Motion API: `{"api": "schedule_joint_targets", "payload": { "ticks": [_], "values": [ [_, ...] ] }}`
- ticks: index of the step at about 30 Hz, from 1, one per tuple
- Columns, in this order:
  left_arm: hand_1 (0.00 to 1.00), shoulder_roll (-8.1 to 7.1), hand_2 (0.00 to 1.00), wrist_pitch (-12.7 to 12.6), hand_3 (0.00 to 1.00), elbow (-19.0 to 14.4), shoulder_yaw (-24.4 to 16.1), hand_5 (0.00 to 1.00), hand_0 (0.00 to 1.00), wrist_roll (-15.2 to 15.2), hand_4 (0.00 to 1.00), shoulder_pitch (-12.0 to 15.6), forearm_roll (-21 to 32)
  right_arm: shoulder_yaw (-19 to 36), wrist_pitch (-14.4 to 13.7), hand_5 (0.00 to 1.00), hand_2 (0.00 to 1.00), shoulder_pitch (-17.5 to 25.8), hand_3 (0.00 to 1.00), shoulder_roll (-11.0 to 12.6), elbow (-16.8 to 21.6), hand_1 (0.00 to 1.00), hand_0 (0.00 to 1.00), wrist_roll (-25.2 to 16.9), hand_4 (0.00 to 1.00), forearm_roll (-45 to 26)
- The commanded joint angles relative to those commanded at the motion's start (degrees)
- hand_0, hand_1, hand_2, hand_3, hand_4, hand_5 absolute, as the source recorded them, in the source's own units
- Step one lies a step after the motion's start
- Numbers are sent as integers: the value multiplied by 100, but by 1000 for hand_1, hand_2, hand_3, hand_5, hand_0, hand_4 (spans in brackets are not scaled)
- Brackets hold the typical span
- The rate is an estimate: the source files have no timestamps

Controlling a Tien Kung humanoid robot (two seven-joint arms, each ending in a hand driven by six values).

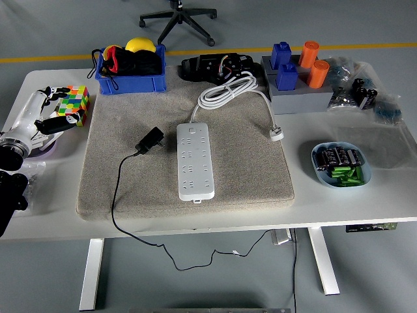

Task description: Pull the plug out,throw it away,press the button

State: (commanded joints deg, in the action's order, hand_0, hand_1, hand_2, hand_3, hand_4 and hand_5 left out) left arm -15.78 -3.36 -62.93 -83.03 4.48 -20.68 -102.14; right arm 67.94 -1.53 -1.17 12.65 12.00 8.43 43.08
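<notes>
The black plug (150,139) lies on the grey mat (241,176), already out of the socket and just beside the upper left corner of the white power strip (195,160), apart from it. Its thin black cord (116,195) runs down the mat's left part and drops over the table's (391,202) near edge. The strip lies lengthwise — its long axis runs from the far side toward the near edge, its own white cable (228,91) coiled beyond it.

The left hand (45,114) sits at the table's left edge next to the colour cube (73,103), well apart from the plug, which lies to its right and a little nearer the front. Its fingers look loosely spread and grip nothing. The right arm does not show, so the left hand is the only one placed to act.

Judging by this, what remains is the button on the strip — a reach rightward across the mat, past the plug.
</notes>
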Motion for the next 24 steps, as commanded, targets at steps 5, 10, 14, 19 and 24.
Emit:
{"api": "schedule_joint_targets", "payload": {
  "ticks": [5, 10, 14, 19, 24],
  "values": [
    [877, -22, 819, -1, 791, -22, -107, 265, 866, -2, 757, -14, -22, 92, -29, 510, 657, -63, 620, 20, 7, 669, 752, -2, 680, 21],
    [876, -19, 819, 3, 793, -54, -181, 265, 865, -4, 757, 39, -37, 67, -22, 510, 657, -58, 619, -4, -7, 669, 751, -3, 675, 16],
    [875, -15, 819, -3, 792, -79, -237, 266, 865, -4, 756, 46, -50, 11, -26, 509, 657, -118, 619, -11, 0, 669, 751, -15, 674, -1],
    [875, -46, 818, -16, 792, -128, -161, 263, 865, 7, 755, 53, -105, -148, -17, 509, 657, -225, 619, 10, -18, 669, 751, 0, 673, -45],
    [875, -18, 818, -19, 792, -159, -121, 263, 865, 3, 755, 172, -104, -180, -35, 509, 657, -155, 619, 49, -10, 669, 751, 11, 673, -53]
  ]
}}
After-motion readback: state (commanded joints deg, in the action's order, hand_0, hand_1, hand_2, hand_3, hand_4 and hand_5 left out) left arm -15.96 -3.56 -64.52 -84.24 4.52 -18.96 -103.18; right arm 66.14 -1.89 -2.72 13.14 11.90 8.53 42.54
